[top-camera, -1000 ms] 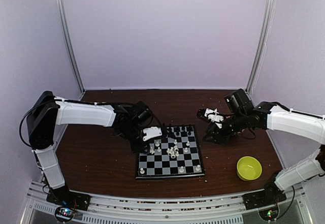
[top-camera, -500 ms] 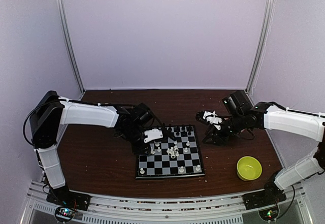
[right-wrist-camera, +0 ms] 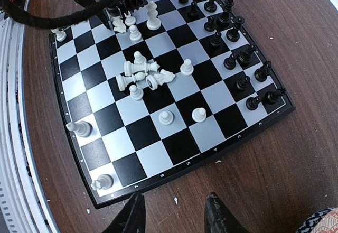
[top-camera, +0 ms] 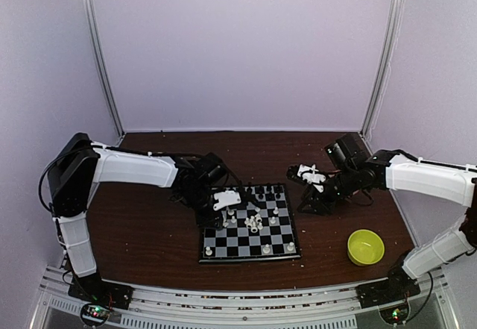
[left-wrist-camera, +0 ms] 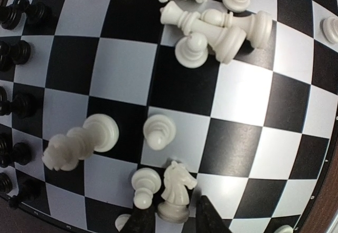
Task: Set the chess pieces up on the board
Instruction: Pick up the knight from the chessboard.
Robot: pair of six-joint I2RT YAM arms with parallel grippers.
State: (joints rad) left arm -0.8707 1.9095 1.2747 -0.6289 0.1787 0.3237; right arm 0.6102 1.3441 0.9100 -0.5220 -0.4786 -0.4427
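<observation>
**Two arms close in; the left one brackets a white knight**

Overhead: the left fingers (top-camera: 228, 208) have crept slightly further over the far-left part of the board (top-camera: 250, 257), which lies mid-worktop (top-camera: 149, 232). The right fingers (top-camera: 297, 172) have edged nearer its far-right corner.

Left wrist: the fingers are partly open and straddle a toppled white knight (left-wrist-camera: 174, 193), not visibly pinching it. Toppled white chess pieces (left-wrist-camera: 211, 24) lie beyond.

Right wrist: the fingers are spread and empty, above bare worktop beside the board's rim.

A knight pickup looks imminent.

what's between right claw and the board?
Right wrist view: only bare tabletop with a pale crumb between right claw and board.
</observation>
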